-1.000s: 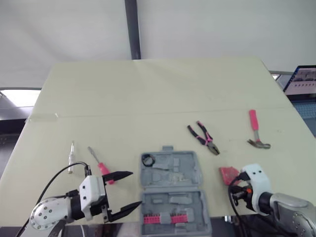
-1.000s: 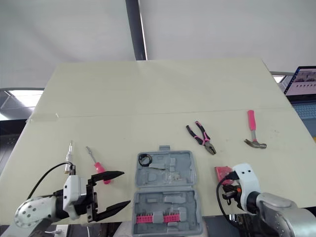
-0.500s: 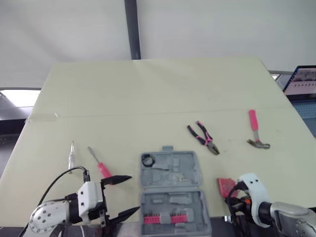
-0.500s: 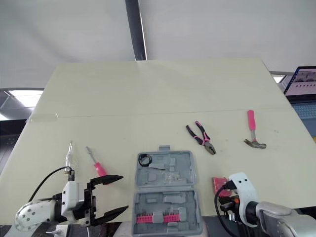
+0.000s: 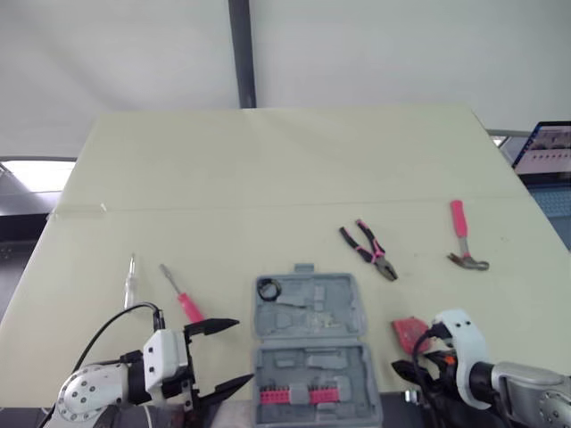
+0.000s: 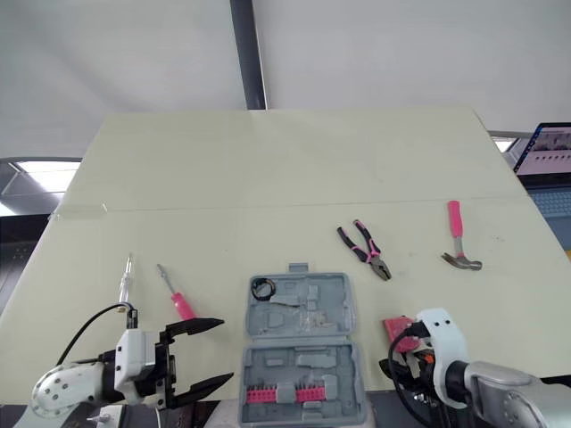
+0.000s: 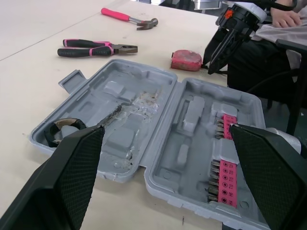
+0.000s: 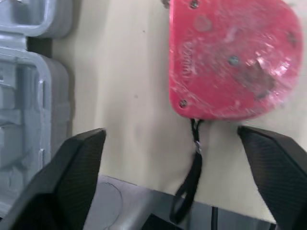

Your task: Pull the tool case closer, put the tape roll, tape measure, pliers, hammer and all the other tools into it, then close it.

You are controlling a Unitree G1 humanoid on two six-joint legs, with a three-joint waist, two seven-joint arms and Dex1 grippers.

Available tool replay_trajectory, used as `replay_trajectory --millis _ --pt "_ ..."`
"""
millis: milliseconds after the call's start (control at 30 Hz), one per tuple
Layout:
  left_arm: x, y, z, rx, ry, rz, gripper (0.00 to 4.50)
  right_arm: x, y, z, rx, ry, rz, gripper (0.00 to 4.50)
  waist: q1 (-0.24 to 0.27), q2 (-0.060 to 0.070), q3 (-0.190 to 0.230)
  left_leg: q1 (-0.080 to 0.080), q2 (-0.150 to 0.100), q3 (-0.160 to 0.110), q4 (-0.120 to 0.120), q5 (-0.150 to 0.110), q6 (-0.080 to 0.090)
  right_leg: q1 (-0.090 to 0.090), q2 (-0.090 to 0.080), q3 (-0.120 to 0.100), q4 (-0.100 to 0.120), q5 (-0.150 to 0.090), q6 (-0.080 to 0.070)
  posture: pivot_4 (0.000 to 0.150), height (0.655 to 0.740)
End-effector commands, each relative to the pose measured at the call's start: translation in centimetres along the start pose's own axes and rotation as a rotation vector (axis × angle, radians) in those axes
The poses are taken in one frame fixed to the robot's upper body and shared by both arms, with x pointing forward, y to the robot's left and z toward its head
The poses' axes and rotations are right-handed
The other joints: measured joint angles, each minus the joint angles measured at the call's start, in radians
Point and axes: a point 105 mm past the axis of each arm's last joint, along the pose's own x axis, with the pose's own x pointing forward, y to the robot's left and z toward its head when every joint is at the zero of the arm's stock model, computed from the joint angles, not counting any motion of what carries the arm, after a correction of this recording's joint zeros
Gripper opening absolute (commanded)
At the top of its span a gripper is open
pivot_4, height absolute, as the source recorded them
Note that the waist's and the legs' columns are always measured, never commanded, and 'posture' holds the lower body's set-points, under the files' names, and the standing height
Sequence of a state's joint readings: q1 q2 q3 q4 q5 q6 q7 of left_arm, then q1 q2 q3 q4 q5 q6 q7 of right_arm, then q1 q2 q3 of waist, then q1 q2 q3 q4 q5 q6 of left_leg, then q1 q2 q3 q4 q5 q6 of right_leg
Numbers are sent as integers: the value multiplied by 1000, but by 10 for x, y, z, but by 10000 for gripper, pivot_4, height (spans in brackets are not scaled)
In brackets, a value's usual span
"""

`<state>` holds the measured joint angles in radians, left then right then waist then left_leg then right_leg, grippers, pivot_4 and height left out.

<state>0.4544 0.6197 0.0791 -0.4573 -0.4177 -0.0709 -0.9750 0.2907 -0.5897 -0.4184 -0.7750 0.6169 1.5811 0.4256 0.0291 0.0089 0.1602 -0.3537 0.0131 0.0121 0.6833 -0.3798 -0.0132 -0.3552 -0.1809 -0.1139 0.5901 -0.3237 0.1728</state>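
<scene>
left end effector (image 5: 242, 351): fingers spread wide, holding nothing, at the worktop's (image 5: 268, 178) near edge, left of the tool case
right end effector (image 8: 171, 131): fingers apart, empty, tape measure just ahead
tool case (image 5: 339, 294): open flat, near edge, centre
tape roll (image 5: 267, 288): in the case's far-left pocket
tape measure (image 5: 411, 332): just right of the case
pliers (image 5: 368, 251), hammer (image 5: 462, 236): farther back
two screwdrivers (image 5: 181, 299): left of the case

Tape measure (image 5: 409, 333) and right gripper (image 8: 171, 132) nearer the table's (image 5: 268, 178) near edge than before.
</scene>
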Motion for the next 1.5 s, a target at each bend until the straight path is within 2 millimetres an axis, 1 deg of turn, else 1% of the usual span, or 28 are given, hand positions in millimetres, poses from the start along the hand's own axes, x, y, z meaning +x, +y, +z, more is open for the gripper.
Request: replay_trajectory --millis 33,133,167,267,367,467,500,567,633,767,1000,1300,1500 --pt "0 0 5 32 -15 -9 45000 -15 -2 -4 -14 17 -3 44226 -1 1 1 0 0 0 0 0 0 0 0 0 0 0 0 1500 7400" --pt "0 1 6 41 -18 -8 45000 -28 -10 -4 -39 39 9 44226 -2 1 1 0 0 0 0 0 0 0 0 0 0 0 0 1500 7400" --pt "0 2 7 45 -19 -7 45000 -33 -14 1 -72 22 14 44226 -2 1 1 0 0 0 0 0 0 0 0 0 0 0 0 1500 7400" --pt "1 3 7 50 -19 -7 45000 -49 -27 25 -276 -74 39 44226 -3 1 1 0 0 1 0 0 1 0 0 0 -1 0 0 1500 7400" --pt "1 3 7 52 -19 -5 45000 -56 -36 38 -437 -105 86 44226 -3 0 1 1 0 2 0 0 1 1 0 1 -1 0 0 1500 7400" --pt "1 4 8 55 -19 2 45000 -58 -47 54 -548 -115 137 44226 -4 -1 1 1 0 2 0 0 1 1 0 1 -1 0 1 1500 7400" --pt "2 4 8 56 -20 3 45000 -58 -49 62 -613 -135 150 44226 -5 -1 2 1 0 2 0 0 1 1 0 1 -1 0 1 1500 7400" --pt "3 1 9 58 -25 -4 45000 -53 -51 75 -799 -183 162 44226 -6 0 2 1 0 2 0 0 1 1 0 0 -1 0 1 1500 7400" --pt "4 -2 12 49 -40 -12 45000 -45 -53 81 -947 -195 166 44226 -6 0 2 1 0 2 0 0 1 1 0 0 -1 0 1 1500 7400" --pt "3 -4 15 58 -45 -30 45000 -39 -50 78 -1091 -175 278 44226 -4 0 2 1 0 1 1 0 1 1 0 -1 -1 0 1 1500 7400" --pt "1 -5 18 82 -41 -66 45000 -27 -45 71 -1223 -141 419 44226 -6 0 2 1 1 1 1 0 0 2 0 -1 -2 0 1 1500 7400" --pt "-2 -7 19 86 -29 -51 45000 4 -42 68 -1288 -132 467 44226 -6 1 2 1 1 1 1 0 0 3 0 -2 -3 0 1 1500 7400" --pt "-3 -8 19 87 -22 -30 45000 18 -45 67 -1342 -116 464 44226 -6 1 2 1 1 1 1 0 0 3 0 -2 -3 0 1 1500 7400"
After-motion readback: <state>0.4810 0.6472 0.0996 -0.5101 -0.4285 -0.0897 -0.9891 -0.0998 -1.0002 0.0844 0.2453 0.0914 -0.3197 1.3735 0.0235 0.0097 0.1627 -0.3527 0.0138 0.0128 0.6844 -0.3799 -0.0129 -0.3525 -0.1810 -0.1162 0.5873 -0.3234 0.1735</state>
